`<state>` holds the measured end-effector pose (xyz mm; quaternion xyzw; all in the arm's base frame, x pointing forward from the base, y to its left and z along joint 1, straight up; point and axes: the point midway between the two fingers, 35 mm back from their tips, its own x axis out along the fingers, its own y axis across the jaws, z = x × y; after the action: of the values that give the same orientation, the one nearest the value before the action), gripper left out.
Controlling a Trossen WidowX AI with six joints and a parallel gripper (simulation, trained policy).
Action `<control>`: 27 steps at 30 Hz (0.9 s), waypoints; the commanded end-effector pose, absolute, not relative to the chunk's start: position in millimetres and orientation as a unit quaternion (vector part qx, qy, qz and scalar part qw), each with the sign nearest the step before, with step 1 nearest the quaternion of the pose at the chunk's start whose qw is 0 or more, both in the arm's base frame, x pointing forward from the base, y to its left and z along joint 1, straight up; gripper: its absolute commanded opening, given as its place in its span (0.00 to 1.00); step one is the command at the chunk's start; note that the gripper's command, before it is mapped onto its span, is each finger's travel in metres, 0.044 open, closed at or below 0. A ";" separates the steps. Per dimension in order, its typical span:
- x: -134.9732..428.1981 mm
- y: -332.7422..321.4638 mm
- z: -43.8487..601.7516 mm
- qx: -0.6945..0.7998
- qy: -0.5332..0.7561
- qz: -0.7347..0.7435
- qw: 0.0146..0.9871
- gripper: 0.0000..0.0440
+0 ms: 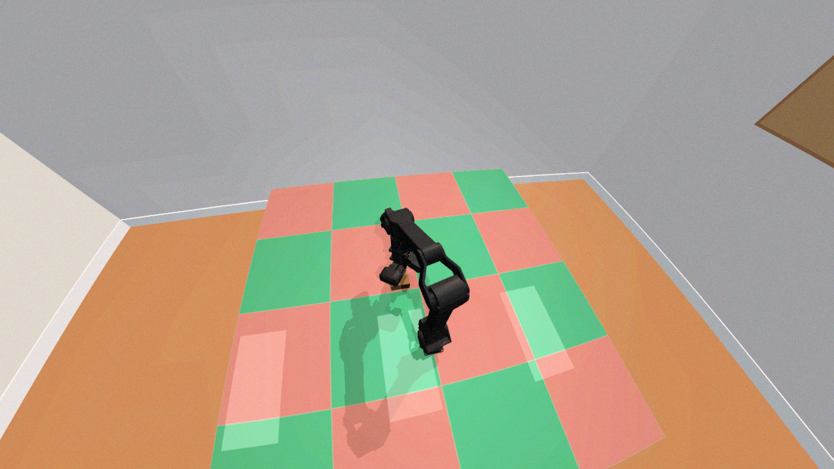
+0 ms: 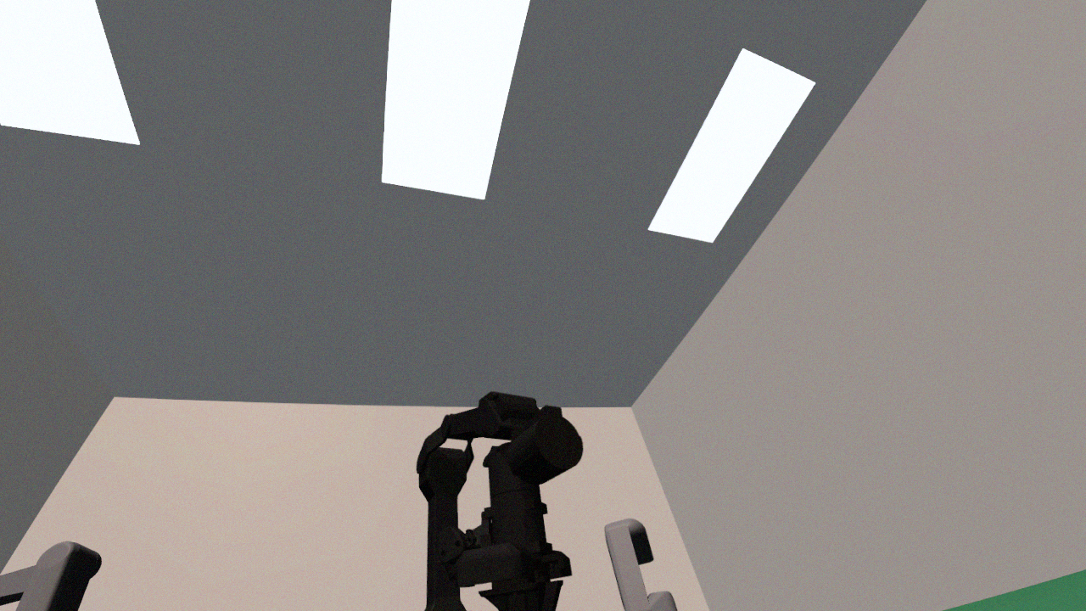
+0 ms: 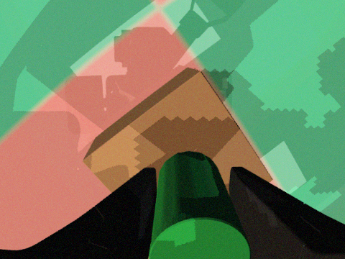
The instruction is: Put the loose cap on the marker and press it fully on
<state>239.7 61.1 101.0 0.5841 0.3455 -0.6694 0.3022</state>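
The green cap (image 3: 199, 239) is upright between the two black fingers of my gripper (image 3: 192, 178) in the wrist view. The gripper is shut on it. The brown holder block (image 3: 201, 97) (image 1: 401, 284) lies beyond and below the cap, turned at an angle in the wrist view. The cap and fingers cover the near part of the block. The marker is not visible, so I cannot tell whether the cap sits on it or how far down. In the top view the arm hides the cap and fingertips. The exterior view does not show the block or the cap.
The black arm (image 1: 447, 294) (image 2: 516, 509) arches over the pink and green checkered table top (image 1: 291, 268) in the top view. Its shadow falls across the squares. The exterior camera looks mostly at ceiling and walls, with grey bent shapes (image 2: 626, 566) (image 2: 60, 577) at the bottom.
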 end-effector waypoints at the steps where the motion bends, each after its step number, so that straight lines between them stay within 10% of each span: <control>1: 231.4 56.6 84.3 0.560 0.349 -0.687 0.304 0.17; 27: 233.6 54.3 81.8 0.560 0.353 -0.680 0.316 0.25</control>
<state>239.9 61.1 98.6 0.5817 0.3560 -0.6612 0.3127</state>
